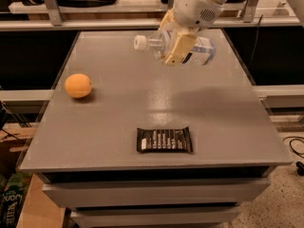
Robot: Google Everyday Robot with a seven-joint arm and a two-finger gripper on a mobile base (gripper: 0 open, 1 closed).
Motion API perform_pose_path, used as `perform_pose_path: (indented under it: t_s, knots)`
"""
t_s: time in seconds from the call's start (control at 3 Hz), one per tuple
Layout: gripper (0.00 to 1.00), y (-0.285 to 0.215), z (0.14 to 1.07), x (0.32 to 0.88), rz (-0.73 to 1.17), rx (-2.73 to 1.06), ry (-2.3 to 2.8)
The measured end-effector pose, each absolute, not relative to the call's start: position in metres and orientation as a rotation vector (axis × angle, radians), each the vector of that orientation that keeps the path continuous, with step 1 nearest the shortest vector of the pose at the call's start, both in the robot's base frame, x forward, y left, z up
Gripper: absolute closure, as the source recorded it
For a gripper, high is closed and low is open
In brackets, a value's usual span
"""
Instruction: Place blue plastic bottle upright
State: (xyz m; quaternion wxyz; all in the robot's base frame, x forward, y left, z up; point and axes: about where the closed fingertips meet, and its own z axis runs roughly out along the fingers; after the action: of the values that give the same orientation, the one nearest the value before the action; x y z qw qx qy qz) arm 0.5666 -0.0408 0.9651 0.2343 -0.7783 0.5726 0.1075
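The gripper (174,45), fingers clamped on the bottle (202,51), holds it level above the table (142,108), cap toward 9 o'clock; turning it upright and setting it down remain.

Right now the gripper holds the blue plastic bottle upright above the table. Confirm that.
Wrong on one point: the camera view shows the gripper holding the blue plastic bottle lying sideways above the table, not upright.

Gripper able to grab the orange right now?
Probably not: the gripper is shut on the bottle, held sideways above the table. Nothing stands between it and the orange otherwise.
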Motion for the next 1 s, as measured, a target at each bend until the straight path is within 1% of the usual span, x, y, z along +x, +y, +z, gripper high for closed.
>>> perform_pose_path:
  t_s: [0.67, 1.0]
  knots:
    - [1.0, -0.012, 1.018, 0.559, 0.598, -1.93, 1.377]
    - [1.0, -0.012, 1.018, 0.56, 0.597, -1.93, 1.378]
